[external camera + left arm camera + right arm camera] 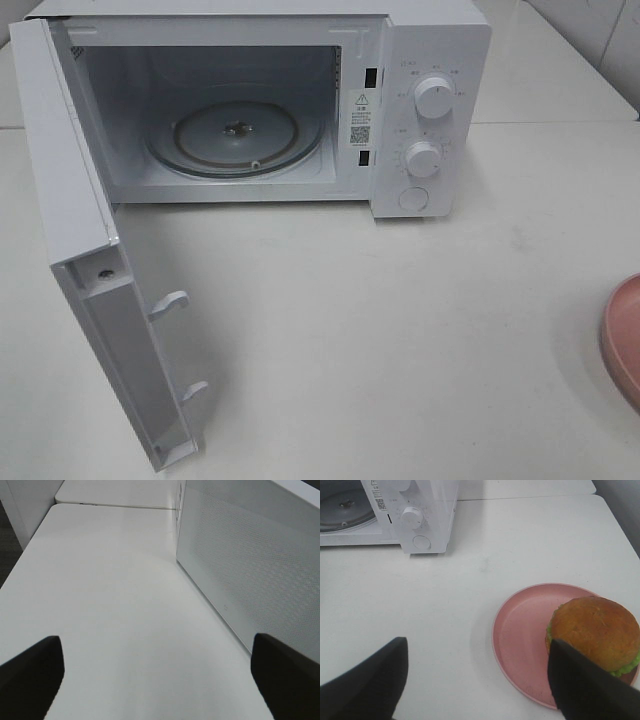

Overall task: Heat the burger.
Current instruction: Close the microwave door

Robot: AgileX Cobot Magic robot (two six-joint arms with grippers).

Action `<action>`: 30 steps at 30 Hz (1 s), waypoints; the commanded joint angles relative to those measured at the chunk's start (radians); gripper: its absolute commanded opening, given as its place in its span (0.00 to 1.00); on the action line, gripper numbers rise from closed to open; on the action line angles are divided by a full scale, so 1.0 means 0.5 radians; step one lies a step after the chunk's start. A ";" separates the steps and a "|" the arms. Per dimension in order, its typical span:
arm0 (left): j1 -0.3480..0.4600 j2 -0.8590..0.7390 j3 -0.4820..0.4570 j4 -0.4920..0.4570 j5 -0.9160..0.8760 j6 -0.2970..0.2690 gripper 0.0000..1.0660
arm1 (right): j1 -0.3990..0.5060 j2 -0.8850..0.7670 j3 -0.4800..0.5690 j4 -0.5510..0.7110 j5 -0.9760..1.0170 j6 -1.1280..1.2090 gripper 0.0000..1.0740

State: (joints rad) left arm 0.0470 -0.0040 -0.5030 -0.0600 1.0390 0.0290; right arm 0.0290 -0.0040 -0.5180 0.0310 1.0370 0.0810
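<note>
Sitting at plate (520, 625) edge, burger (595, 630)

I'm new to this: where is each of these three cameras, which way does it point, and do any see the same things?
Exterior high: mounted above, looking down at the open microwave on the white table; no arm shows.
Left wrist: on the left arm, looking along the table beside the microwave door; the open left gripper shows.
Right wrist: on the right arm, facing the burger on the pink plate; the open right gripper shows.
Shared: exterior and right wrist both catch microwave and plate.

Golden-brown burger (595, 632) on pink plate (520, 630)
</note>
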 commanded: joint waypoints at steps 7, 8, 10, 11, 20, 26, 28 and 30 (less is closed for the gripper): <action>0.006 -0.042 0.006 -0.002 -0.004 -0.008 0.90 | -0.014 -0.052 0.004 -0.002 -0.012 -0.024 0.71; 0.006 -0.042 0.006 -0.002 -0.004 -0.008 0.90 | -0.014 -0.052 0.004 -0.002 -0.012 -0.024 0.71; 0.006 -0.042 0.006 -0.002 -0.004 -0.008 0.90 | -0.014 -0.052 0.004 -0.002 -0.012 -0.024 0.71; 0.006 -0.042 0.006 -0.002 -0.004 -0.008 0.90 | -0.014 -0.052 0.004 -0.002 -0.012 -0.024 0.71; 0.006 -0.042 0.006 -0.002 -0.004 -0.008 0.90 | -0.014 -0.052 0.004 -0.002 -0.012 -0.024 0.71; 0.006 -0.042 0.006 -0.002 -0.004 -0.008 0.90 | -0.014 -0.052 0.004 -0.002 -0.012 -0.024 0.71; 0.006 -0.042 0.006 -0.002 -0.004 -0.008 0.90 | -0.014 -0.052 0.004 -0.002 -0.012 -0.024 0.71; 0.006 -0.042 0.006 -0.002 -0.004 -0.010 0.90 | -0.014 -0.052 0.004 -0.002 -0.012 -0.024 0.71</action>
State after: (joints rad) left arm 0.0470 -0.0040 -0.5030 -0.0600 1.0390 0.0290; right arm 0.0290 -0.0040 -0.5180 0.0310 1.0370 0.0780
